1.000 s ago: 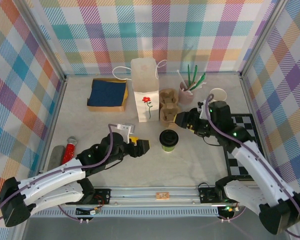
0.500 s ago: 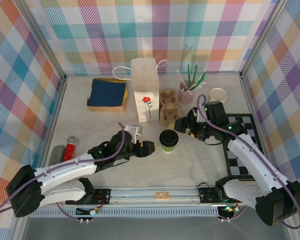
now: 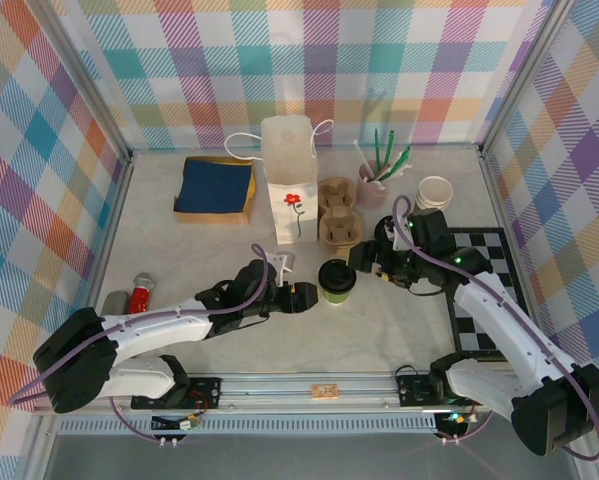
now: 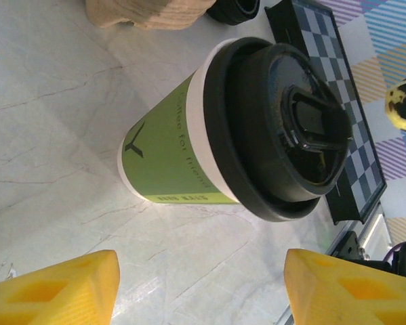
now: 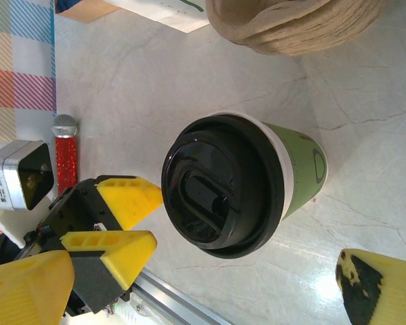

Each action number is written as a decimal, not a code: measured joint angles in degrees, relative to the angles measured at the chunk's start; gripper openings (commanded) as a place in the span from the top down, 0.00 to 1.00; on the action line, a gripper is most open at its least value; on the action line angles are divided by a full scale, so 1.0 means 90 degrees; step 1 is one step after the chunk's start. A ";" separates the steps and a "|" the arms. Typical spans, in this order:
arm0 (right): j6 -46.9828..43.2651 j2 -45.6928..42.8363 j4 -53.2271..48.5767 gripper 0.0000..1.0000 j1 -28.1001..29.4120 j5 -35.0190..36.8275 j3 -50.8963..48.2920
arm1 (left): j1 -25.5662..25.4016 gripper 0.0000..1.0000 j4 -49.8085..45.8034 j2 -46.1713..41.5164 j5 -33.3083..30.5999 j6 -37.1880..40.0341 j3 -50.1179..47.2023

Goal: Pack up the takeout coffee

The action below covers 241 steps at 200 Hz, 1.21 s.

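Cup status: takeout coffee (image 3: 336,280) stands upright on the marble-look table (image 3: 179,250), just right of centre in the overhead view. It's below the cardboard carrier (image 3: 336,212) and the white paper bag (image 3: 289,185).

Left gripper (image 3: 304,296) sits just left of the cup, jaws spread, nothing in them. In the left wrist view the cup is ahead of the yellow fingertips (image 4: 53,291), no contact. Right gripper (image 3: 364,258) is at the cup's upper right, jaws spread wide, also empty.

Handling, my read:
- Green paper wall is thin, smooth and printed, so I expect it to be light and easy to dent. I can't tell whether it's full.
- Black plastic lid is glossy and rigid, probably press-fit. Squeezing at the rim could pop it off.
- Body tapers toward the base, so a loose grip may let it slide down. The lid's overhanging lip should act as a stop.
- I'd take it on the paper wall at mid-height, just under the lid, with light force, and keep it vertical all the way.
- The sip hole means any tilt risks a spill.
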 measured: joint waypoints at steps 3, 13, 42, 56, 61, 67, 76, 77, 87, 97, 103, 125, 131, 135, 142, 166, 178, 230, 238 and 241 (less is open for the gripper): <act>0.0000 -0.0010 -0.0002 0.01 0.0000 0.0000 -0.0012 | 0.0010 0.35 0.0010 0.0002 0.0005 0.0000 0.0002; 0.0002 -0.0034 0.0005 0.01 0.0000 0.0002 -0.0051 | 0.0024 0.35 0.0029 0.0012 0.0036 0.0000 0.0019; 0.0002 -0.0046 0.0036 0.01 0.0000 0.0029 -0.0151 | 0.0068 0.35 0.0083 0.0214 0.0080 0.0000 0.0126; 0.0002 -0.0046 0.0034 0.01 -0.0002 0.0049 -0.0160 | 0.0073 0.35 0.0117 0.0328 0.0114 0.0000 0.0175; 0.0000 -0.0046 0.0039 0.01 -0.0005 0.0051 -0.0160 | 0.0073 0.35 0.0134 0.0359 0.0117 0.0002 0.0189; 0.0000 -0.0056 0.0039 0.01 -0.0005 0.0051 -0.0160 | 0.0073 0.35 0.0148 0.0384 0.0119 0.0002 0.0206; -0.0002 -0.0073 0.0036 0.01 -0.0007 0.0056 -0.0160 | 0.0078 0.35 0.0168 0.0418 0.0129 0.0002 0.0228; -0.0002 -0.0075 0.0039 0.01 -0.0007 0.0058 -0.0160 | 0.0078 0.35 0.0168 0.0418 0.0131 0.0002 0.0231; -0.0015 -0.0104 0.0036 0.01 -0.0017 0.0073 -0.0160 | 0.0080 0.35 0.0170 0.0449 0.0143 0.0002 0.0267; -0.0017 -0.0131 0.0039 0.01 -0.0036 0.0078 -0.0160 | 0.0080 0.36 0.0175 0.0488 0.0158 0.0002 0.0311; -0.0017 -0.0143 0.0039 0.01 -0.0041 0.0092 -0.0160 | 0.0090 0.36 0.0175 0.0510 0.0165 0.0002 0.0333; -0.0017 -0.0158 0.0039 0.01 -0.0049 0.0100 -0.0160 | 0.0121 0.36 0.0199 0.0622 0.0165 0.0005 0.0384; -0.0017 -0.0158 0.0039 0.01 -0.0053 0.0100 -0.0163 | 0.0134 0.36 0.0211 0.0648 0.0172 0.0005 0.0386; -0.0017 -0.0160 0.0039 0.01 -0.0061 0.0097 -0.0163 | 0.0136 0.36 0.0216 0.0668 0.0185 0.0002 0.0386; -0.0017 -0.0160 0.0039 0.01 -0.0073 0.0097 -0.0163 | 0.0143 0.36 0.0219 0.0697 0.0192 0.0005 0.0389; -0.0017 -0.0160 0.0039 0.01 -0.0083 0.0100 -0.0175 | 0.0151 0.36 0.0248 0.0758 0.0209 0.0005 0.0389; -0.0017 -0.0165 0.0041 0.01 -0.0083 0.0100 -0.0175 | 0.0151 0.36 0.0321 0.0780 0.0209 0.0005 0.0389; -0.0017 -0.0177 0.0085 0.01 -0.0100 0.0097 -0.0236 | 0.0192 0.36 0.0389 0.0913 0.0248 0.0005 0.0520; -0.0017 -0.0177 0.0085 0.01 -0.0107 0.0100 -0.0236 | 0.0192 0.36 0.0406 0.0925 0.0260 0.0005 0.0520; -0.0017 -0.0177 0.0085 0.01 -0.0114 0.0100 -0.0236 | 0.0192 0.36 0.0408 0.0928 0.0260 0.0007 0.0520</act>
